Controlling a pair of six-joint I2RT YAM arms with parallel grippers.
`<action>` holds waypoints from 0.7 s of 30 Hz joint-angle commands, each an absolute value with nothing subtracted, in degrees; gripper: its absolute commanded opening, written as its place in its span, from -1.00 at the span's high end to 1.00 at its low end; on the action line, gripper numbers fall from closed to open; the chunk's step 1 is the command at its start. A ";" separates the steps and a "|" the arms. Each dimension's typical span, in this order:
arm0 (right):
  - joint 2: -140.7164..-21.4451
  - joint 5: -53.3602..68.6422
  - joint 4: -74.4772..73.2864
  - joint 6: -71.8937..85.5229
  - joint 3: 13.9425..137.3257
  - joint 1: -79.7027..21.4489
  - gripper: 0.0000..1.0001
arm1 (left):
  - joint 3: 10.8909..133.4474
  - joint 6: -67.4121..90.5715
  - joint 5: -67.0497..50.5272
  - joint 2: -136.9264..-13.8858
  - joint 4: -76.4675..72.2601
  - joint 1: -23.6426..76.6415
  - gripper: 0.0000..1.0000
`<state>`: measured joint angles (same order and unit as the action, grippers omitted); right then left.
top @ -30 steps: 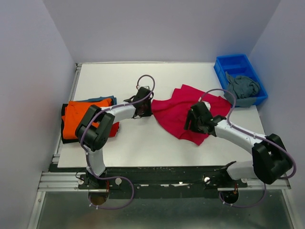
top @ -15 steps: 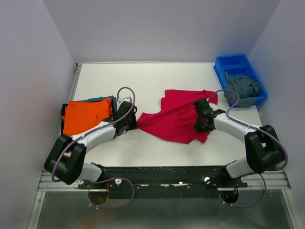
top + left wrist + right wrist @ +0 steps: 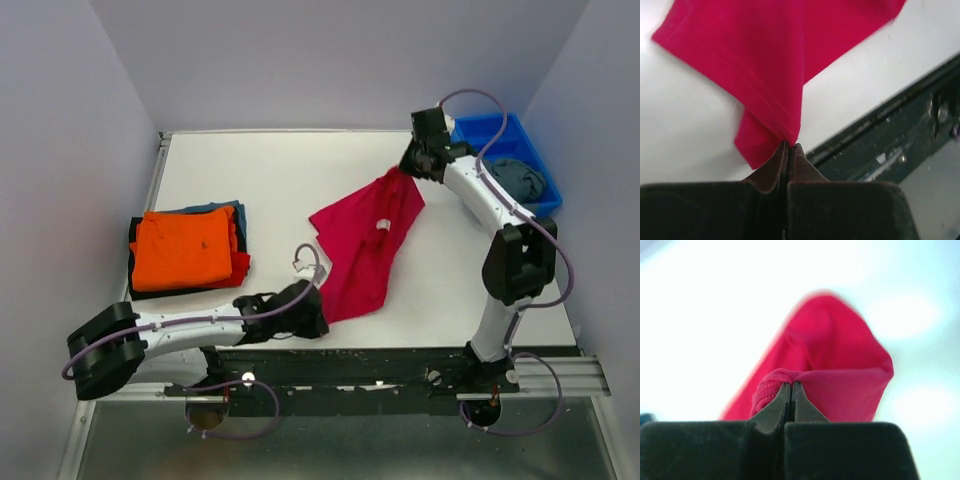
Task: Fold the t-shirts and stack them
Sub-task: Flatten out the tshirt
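Left pincer: clenched on a corner of the crimson-pink t-shirt. It sits low at the near edge of the surface, left of centre. In the left wrist view the two fingers meet with no gap, and a stitched hem corner of the cloth is nipped between their tips. The dark frame rail runs just beside that corner.

Right pincer: clenched on the opposite end of the same t-shirt, at the far right of the surface, just beside the blue bin. The right wrist view shows the fingers shut on a bunched fold of crimson cloth. The background there is washed out by glare.

Crimson-pink t-shirt: drawn out on a diagonal between the two pincers, from near centre to far right. It is wider through the middle and narrower at each gripped end. A small white label shows on its upper face. How much of the cloth rests on the surface cannot be told.

Folded stack: at the left side of the surface, well apart from the crimson-pink t-shirt. The orange t-shirt lies on top. A red edge shows at its near right, a blue edge at the far side, and a black edge at the left.

Grey-blue t-shirt: crumpled inside the blue bin at its near end.
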<state>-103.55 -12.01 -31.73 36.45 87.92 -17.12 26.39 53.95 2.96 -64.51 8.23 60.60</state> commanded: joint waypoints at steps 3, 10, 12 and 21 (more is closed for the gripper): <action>-116.61 -5.74 -42.62 30.42 123.00 -14.86 0.99 | 36.89 53.28 1.68 -73.81 -6.57 75.66 1.00; -114.02 0.54 -46.06 26.19 125.54 -12.83 -0.84 | 58.87 44.74 -4.60 -85.52 -6.80 79.80 -0.98; -106.39 -2.17 -43.78 26.54 114.14 -12.74 -0.75 | 56.70 44.74 -3.69 -82.55 -6.50 77.10 -0.98; -75.44 5.96 -29.19 31.46 59.19 -12.83 -0.43 | 45.00 44.83 -3.79 -68.91 3.75 57.50 -0.95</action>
